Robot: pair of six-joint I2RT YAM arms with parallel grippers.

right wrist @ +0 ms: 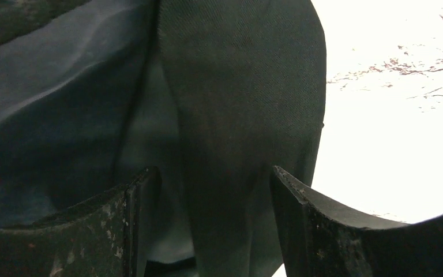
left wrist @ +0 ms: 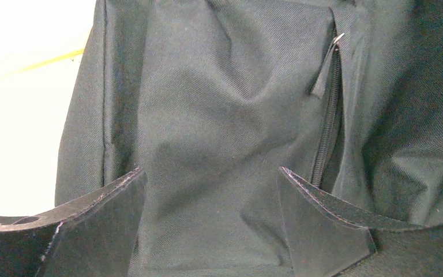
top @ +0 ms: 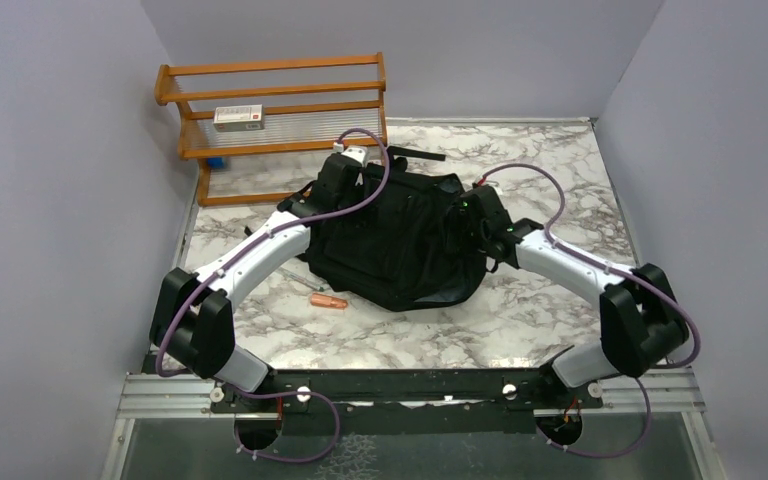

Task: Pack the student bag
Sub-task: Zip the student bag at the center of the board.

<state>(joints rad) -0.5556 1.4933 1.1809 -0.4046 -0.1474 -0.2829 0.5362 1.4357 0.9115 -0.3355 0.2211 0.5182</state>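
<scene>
The student bag, a big black soft backpack, lies in the middle of the marble table. My left gripper is at the bag's far left edge. In the left wrist view the left gripper is open, with smooth bag fabric close behind the fingers and a zipper just right of them. My right gripper is at the bag's right side. In the right wrist view the right gripper is open, and a raised fold of black fabric stands between the fingers without being pinched.
A wooden rack stands at the back left with a small white box on its shelf. An orange-brown cylinder lies on the table in front of the bag's left side, with a thin pen-like stick beside it. Grey walls close both sides.
</scene>
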